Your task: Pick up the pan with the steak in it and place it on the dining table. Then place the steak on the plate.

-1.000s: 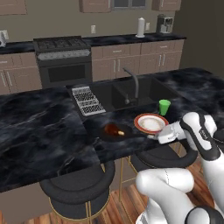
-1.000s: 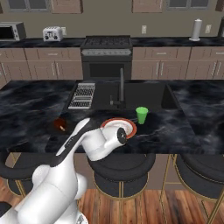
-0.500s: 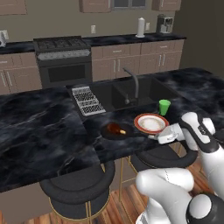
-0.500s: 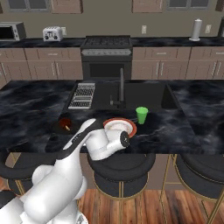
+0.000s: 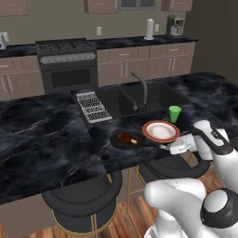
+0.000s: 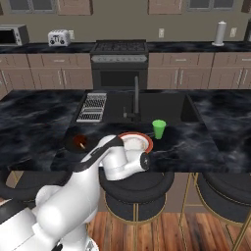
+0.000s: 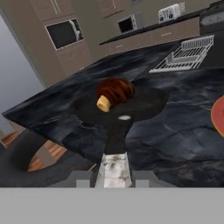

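Note:
The black pan sits low on the dining table near its front edge. The reddish-brown steak lies inside it, tan bone end towards me. My gripper is shut on the silver tip of the pan's handle, right of the pan and just in front of the plate. The orange-rimmed plate lies beside the pan's right side, with my arm partly covering it in the right base view.
A green cup stands behind the plate. The sink with its faucet and a wire dish rack lie further back. Black stools stand under the table's front edge.
The pan with the steak has slid a short way right, towards the plate, carried by my shut gripper. The arm has drawn back right with it.

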Controlling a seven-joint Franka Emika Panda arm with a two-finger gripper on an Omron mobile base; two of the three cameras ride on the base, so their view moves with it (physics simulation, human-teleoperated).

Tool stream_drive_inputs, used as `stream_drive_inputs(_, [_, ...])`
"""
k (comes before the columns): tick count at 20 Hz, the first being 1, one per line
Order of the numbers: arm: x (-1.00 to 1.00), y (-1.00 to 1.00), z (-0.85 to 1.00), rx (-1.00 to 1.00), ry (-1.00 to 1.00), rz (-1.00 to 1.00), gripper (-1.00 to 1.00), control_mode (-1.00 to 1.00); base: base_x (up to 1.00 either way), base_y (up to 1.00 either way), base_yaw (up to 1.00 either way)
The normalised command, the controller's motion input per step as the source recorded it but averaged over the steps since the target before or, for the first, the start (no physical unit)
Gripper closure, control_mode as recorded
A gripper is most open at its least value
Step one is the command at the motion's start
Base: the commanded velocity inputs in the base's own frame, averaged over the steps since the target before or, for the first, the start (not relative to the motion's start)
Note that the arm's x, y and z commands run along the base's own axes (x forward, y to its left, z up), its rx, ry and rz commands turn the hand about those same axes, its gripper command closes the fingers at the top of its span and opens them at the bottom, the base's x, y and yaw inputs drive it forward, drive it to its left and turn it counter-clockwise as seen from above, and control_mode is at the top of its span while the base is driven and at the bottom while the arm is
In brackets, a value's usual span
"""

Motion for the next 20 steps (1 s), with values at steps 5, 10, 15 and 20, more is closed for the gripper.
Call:
stream_drive_inputs(5, [0.00, 0.00, -0.11, -0.04, 0.00, 0.00, 1.00, -1.00, 0.00, 0.00, 0.00])
stream_drive_inputs(10, [0.06, 0.00, -0.19, -0.03, 0.00, 0.00, 1.00, -1.00, 0.00, 0.00, 0.00])
stream_drive_inputs(15, [0.37, 0.05, -0.26, -0.03, 0.00, -0.05, 1.00, -1.00, 0.00, 0.00, 0.00])
stream_drive_inputs(20, [0.54, 0.08, -0.20, -0.01, 0.00, -0.09, 1.00, -1.00, 0.00, 0.00, 0.00])
